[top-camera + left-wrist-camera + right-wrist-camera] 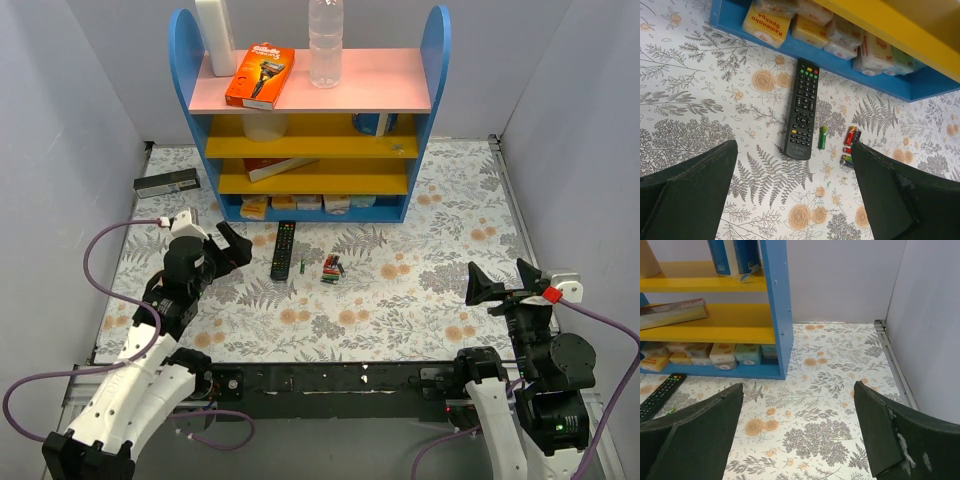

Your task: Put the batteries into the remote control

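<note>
Fingers (695,190) of your left gripper (792,165) are spread wide and empty, framing the slim black button-faced remote control (802,110), which lies face up before the blue shelf (815,52), so its battery door is probably underneath. Tiny red, green and dark cylindrical batteries (850,145) cluster just right of it, and your right gripper (797,395), equally spread and empty, hangs well apart.

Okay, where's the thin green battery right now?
In the top view the thin green battery lies just right of the remote control's near end, between it and the other batteries.
</note>
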Action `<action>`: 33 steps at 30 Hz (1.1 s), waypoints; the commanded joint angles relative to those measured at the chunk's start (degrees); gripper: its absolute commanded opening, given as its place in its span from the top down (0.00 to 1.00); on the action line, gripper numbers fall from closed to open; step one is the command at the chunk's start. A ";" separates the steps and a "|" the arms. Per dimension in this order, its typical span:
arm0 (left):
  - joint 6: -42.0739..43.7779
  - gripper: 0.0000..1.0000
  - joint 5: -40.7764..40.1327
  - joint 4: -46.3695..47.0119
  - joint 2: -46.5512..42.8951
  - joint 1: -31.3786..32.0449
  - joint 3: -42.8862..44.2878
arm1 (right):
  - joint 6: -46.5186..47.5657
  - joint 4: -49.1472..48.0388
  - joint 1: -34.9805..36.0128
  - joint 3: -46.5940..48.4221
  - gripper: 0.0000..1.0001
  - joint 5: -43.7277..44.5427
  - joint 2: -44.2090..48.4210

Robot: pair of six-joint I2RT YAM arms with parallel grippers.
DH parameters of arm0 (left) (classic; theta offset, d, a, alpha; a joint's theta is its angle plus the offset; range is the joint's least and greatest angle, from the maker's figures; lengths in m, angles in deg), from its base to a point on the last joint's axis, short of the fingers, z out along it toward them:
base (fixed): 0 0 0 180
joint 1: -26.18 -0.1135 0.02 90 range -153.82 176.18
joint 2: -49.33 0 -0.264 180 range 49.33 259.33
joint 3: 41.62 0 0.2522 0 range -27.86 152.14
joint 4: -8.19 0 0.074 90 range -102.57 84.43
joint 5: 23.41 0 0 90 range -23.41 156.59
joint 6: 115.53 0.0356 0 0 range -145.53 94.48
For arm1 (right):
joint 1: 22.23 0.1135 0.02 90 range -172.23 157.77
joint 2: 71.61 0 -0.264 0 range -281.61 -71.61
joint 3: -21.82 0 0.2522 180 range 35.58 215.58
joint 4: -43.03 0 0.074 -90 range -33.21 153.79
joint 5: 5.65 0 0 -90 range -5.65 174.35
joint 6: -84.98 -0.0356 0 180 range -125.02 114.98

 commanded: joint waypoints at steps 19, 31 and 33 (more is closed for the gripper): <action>-1.73 0.02 8.83 -0.62 25.18 0.62 9.92 | -3.56 -2.39 0.37 -0.35 0.02 -0.13 -2.89; 0.63 0.02 3.22 -4.05 47.09 5.53 22.92 | -4.18 -4.24 0.37 -1.85 0.02 -4.09 -5.44; 2.65 0.02 0.59 -4.05 51.11 6.50 24.95 | -4.35 -4.33 0.37 -2.02 0.02 -4.53 -5.62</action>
